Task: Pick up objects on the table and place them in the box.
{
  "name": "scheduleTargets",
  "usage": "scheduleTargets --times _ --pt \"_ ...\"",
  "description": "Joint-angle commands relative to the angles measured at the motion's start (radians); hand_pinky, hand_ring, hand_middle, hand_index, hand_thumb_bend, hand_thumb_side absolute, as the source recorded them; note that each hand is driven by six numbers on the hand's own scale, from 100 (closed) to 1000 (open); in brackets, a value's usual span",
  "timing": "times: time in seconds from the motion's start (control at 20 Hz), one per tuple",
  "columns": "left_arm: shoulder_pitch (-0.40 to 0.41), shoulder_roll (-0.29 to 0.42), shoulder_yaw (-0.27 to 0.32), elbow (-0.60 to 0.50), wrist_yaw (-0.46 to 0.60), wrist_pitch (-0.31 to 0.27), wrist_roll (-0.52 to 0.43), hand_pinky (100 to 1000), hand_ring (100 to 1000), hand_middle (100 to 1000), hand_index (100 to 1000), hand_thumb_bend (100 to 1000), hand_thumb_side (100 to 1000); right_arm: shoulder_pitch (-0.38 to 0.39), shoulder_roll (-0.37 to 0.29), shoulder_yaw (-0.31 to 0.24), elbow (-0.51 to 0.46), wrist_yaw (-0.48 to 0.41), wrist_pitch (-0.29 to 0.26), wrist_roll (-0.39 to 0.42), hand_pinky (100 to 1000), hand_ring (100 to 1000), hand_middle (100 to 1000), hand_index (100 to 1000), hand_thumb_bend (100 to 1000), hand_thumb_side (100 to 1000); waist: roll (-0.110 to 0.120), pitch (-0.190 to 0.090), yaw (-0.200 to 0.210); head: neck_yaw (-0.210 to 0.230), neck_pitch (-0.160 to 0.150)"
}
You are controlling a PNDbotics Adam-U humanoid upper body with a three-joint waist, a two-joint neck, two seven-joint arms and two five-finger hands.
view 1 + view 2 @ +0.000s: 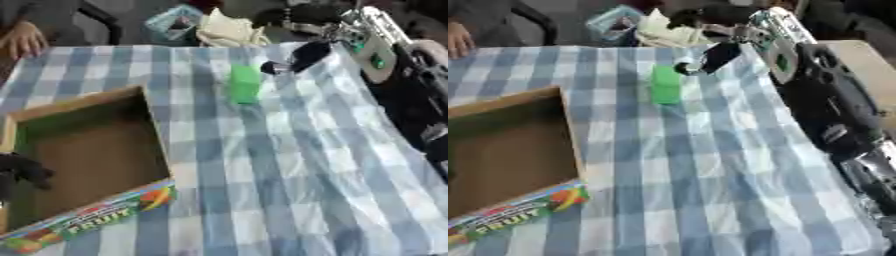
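A blue-and-white checked cloth [289,165] covers the table. A green block [244,84] lies near the far edge. Just beyond it the right hand [302,56] hovers, fingers curled downward around nothing. The open cardboard box [92,150] sits at the left edge; the left hand [22,170] shows there, fingers unclear.

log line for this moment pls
right hand: reaching at far edge, beside green block, grip unclear | left hand: at cardboard fruit box | box: looks empty | blue checked cloth
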Motion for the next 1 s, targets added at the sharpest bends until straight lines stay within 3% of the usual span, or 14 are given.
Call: scheduleTargets --times 0.05,0.65,1.0 --pt "-0.002 0.020 0.010 -0.010 0.007 0.002 0.003 687 512 484 686 100 664 -0.025 -0.019 0.003 -0.066 -0.041 0.009 0.020 948 934 1000 1000 339 715 0.007 -0.017 -0.006 0.018 0.008" --pt "0.000 0.014 0.010 -0.013 0.009 -0.001 0.001 688 514 485 687 100 665 -0.015 0.015 0.006 -0.067 -0.055 0.020 0.032 932 922 1000 1000 270 721 0.015 -0.012 0.010 0.012 0.010" --pt "-0.011 0.012 0.000 -0.017 0.013 -0.001 -0.010 690 515 486 688 100 667 -0.006 0.016 -0.024 0.015 -0.051 0.039 -0.003 908 906 1000 1000 176 738 0.013 0.003 0.044 -0.008 0.007"
